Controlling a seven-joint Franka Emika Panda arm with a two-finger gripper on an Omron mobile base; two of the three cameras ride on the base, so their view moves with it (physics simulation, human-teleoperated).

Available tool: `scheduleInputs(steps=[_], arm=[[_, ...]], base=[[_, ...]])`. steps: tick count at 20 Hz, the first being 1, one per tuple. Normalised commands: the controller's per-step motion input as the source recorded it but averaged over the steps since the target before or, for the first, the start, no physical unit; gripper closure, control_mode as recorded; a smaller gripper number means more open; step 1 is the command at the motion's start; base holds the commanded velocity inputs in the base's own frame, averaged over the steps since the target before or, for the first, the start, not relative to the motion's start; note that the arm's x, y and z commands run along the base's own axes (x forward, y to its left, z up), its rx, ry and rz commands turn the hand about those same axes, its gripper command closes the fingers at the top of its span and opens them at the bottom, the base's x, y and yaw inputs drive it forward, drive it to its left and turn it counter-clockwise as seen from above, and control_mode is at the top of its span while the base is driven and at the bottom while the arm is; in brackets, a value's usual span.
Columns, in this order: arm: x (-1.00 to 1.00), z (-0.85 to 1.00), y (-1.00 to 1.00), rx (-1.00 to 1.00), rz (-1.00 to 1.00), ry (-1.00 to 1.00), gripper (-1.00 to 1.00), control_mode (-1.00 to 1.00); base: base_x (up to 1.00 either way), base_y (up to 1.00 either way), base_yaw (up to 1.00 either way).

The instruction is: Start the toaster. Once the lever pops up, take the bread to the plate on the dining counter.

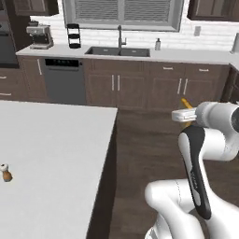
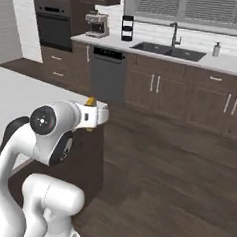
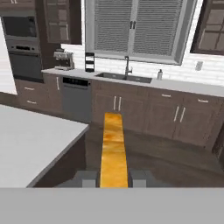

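My gripper [image 3: 113,178] is shut on the bread [image 3: 113,148], a thin yellow-orange slice seen edge-on that sticks out forward between the two dark fingers [image 3: 86,177]. In the left base view the bread [image 1: 186,103] pokes up from the hand at the right, over the wood floor. In the right base view the bread [image 2: 91,102] shows as a small tip above the hand. The dining counter [image 1: 56,154] is the pale slab to the left of the arm; its corner also appears in the hand view [image 3: 30,140]. The toaster and the plate are out of view.
A small shaker [image 1: 5,172] stands on the dining counter's left part. Across the wood floor [image 2: 161,173] runs a back worktop with a sink [image 1: 117,50], a coffee machine [image 1: 39,36], a dishwasher [image 1: 64,79] and dark cabinets. A wall oven [image 2: 54,23] is at the far left.
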Motion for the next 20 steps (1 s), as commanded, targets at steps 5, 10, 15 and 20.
scheduleInputs(steps=[5,10,15,20], arm=[[0.0,0.0,0.0,0.0,0.0,0.0,1.0,1.0],[0.0,0.0,0.0,0.0,0.0,0.0,1.0,1.0],[0.0,0.0,0.0,0.0,0.0,0.0,1.0,1.0],[0.0,0.0,0.0,0.0,0.0,0.0,1.0,1.0]], base=[[0.12,-0.52,0.72],[0.37,-0.86,0.57],[-0.1,-0.65,0.57],[-0.83,0.2,0.41]])
